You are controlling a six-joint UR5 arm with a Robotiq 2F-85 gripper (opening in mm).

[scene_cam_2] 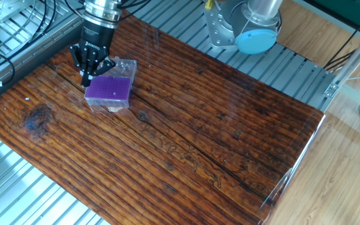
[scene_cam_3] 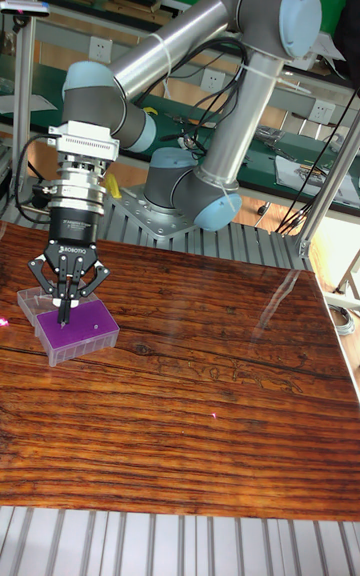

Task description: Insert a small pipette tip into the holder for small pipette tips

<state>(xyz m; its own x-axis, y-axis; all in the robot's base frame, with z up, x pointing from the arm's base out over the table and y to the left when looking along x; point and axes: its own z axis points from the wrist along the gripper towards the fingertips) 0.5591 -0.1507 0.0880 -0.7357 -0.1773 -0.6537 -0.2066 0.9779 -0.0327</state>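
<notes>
- Tip holder [scene_cam_2: 109, 91] sits near the far-left corner of the wooden bench [scene_cam_2: 186, 131], purple hole plate facing up so a tip can drop straight in.
- Gripper [scene_cam_3: 64, 317] hangs tilted over its back edge, fingers pressed together; can't make out a tip.

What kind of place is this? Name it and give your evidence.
Probably a robotics lab: a robot arm bolted beside a wooden table, a purple pipette tip holder under its gripper, cluttered workbenches behind.

"ROBOTIQ" on the tool [scene_cam_3: 65, 304]
</notes>
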